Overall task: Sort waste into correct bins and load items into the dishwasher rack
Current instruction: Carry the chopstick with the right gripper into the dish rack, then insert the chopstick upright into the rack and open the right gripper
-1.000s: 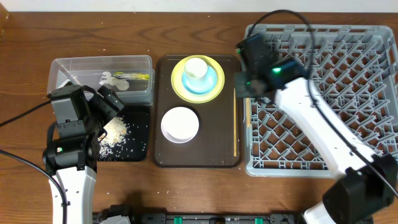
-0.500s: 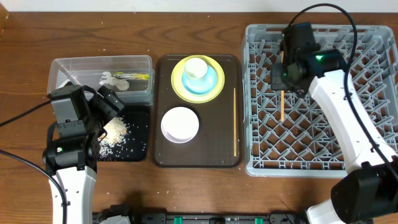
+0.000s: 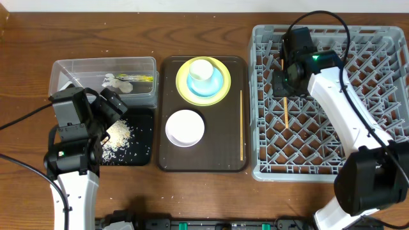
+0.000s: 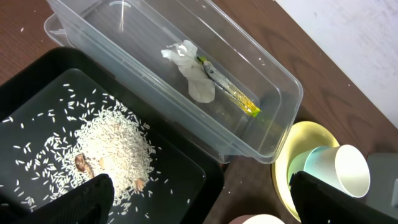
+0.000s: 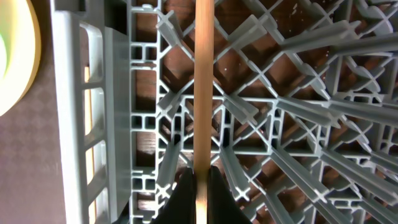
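My right gripper [image 3: 284,89] [image 5: 200,180] is shut on one wooden chopstick [image 3: 286,114] [image 5: 204,81], held just above the pegs in the left part of the grey dishwasher rack [image 3: 358,128] [image 5: 93,93]. The other chopstick [image 3: 241,124] lies on the brown tray. My left gripper [image 3: 112,105] [image 4: 205,205] hangs open and empty over the black tray [image 3: 144,137] [image 4: 180,155] of rice scraps [image 3: 118,134] [image 4: 106,149]. The clear tub [image 3: 105,64] [image 4: 283,84] holds the tissue [image 3: 115,81] [image 4: 193,71] and the wrapper [image 3: 137,78] [image 4: 230,93].
The brown serving tray [image 3: 217,153] in the middle carries a yellow plate [image 3: 182,86] with a light blue bowl [image 3: 217,83] and a cream cup [image 3: 201,69] stacked on it, plus a white bowl [image 3: 185,126]. A few rice grains lie on the wood in front.
My right gripper has carried the chopstick from the rack's left edge to above its inside, then shifted a little left. The left arm has not moved.
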### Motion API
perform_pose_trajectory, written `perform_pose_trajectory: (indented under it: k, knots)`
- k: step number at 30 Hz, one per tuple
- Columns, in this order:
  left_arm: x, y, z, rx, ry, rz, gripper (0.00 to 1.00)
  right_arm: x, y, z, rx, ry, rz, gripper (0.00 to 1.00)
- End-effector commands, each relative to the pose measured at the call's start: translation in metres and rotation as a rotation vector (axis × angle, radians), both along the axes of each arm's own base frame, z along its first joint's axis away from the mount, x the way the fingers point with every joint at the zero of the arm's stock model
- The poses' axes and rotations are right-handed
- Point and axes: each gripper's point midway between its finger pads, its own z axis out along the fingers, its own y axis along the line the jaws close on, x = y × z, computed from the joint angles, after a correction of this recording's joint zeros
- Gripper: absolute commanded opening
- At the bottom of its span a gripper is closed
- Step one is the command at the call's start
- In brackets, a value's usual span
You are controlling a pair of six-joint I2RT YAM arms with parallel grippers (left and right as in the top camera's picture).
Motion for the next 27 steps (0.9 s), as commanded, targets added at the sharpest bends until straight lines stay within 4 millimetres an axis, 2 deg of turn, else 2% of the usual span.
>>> perform_pose_trajectory:
  k: [1, 15, 27]
  knots:
    - [0.002, 0.003, 0.008, 0.008, -0.016, 0.007, 0.93, 0.001, -0.002, -0.01, 0.005, 0.023, -0.027, 0.01]
    - [0.002, 0.003, 0.008, 0.008, -0.016, 0.007, 0.93, 0.008, 0.003, -0.02, 0.04, 0.005, -0.071, 0.01]
    - [0.002, 0.003, 0.008, 0.008, -0.016, 0.007, 0.93, 0.005, 0.002, -0.027, 0.038, 0.014, -0.071, 0.02]
